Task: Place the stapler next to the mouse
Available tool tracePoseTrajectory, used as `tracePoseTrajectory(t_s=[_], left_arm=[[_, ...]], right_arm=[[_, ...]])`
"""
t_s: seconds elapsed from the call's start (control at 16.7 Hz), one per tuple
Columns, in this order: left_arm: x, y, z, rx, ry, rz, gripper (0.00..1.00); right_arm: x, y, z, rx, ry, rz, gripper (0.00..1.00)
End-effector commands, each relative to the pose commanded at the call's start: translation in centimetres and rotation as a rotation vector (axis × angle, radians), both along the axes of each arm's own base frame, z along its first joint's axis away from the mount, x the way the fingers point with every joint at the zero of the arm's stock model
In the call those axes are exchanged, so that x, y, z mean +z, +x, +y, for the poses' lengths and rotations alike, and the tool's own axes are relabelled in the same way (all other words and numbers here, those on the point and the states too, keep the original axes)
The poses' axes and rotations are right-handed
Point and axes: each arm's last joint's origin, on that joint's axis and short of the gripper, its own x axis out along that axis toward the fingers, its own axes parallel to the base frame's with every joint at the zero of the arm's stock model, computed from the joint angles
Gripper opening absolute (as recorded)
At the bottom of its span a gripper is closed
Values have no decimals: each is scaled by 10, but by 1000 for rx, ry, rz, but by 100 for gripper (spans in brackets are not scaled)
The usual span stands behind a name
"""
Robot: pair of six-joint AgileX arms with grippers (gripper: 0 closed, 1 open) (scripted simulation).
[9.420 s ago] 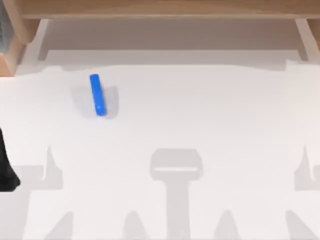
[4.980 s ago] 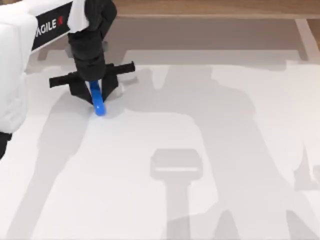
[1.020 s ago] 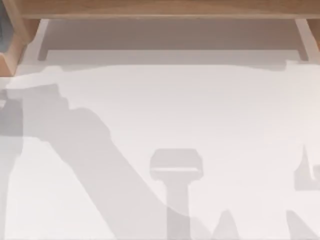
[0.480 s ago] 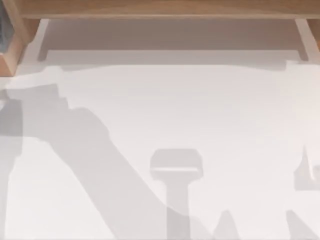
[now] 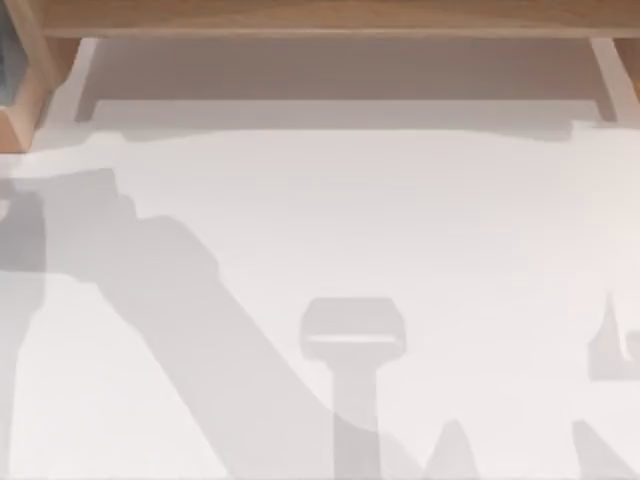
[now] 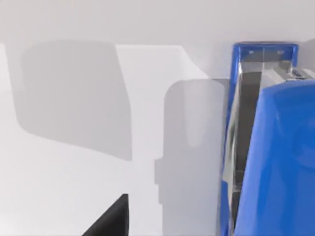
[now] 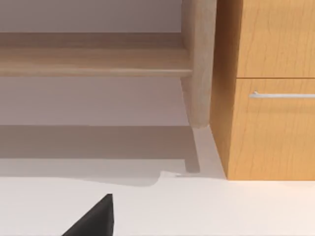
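— Where is the stapler [image 6: 275, 162] for us right now?

— Close up against our left wrist camera: a bright-blue body with a shiny metal strip along its inner side and a blue end piece past it. It hangs over the white table [image 6: 74, 172], with grey shadows on the surface beneath.

— Is our left gripper clamped on it?

— We cannot tell. A black wedge [image 6: 110, 221] of the gripper's finger pokes in at the edge of the wrist view, and the jaws themselves are out of sight.

— And from above?

— In the top view we see the bare white table [image 5: 400, 220], a broad diagonal arm shadow [image 5: 170, 300] running across its left half, and the wooden shelf edge [image 5: 320, 18] along the back.

— Our right arm?

— Its wrist camera faces the back of the table: a wooden cabinet [image 7: 270, 123] with a metal drawer handle [image 7: 283, 95], a rounded wooden post [image 7: 199, 64] beside it, and a wooden rail [image 7: 93, 61]. One black fingertip [image 7: 96, 219] shows low in that view; whether that gripper is apart or together we cannot tell.
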Motion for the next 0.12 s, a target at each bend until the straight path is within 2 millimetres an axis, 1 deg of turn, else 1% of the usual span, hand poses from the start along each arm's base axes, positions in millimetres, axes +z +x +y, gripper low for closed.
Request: tracePoseTrajectory(t_s=[0.12], left_arm=[[0,0,0,0,0,0,100]], right_arm=[[0,0,0,0,0,0,100]])
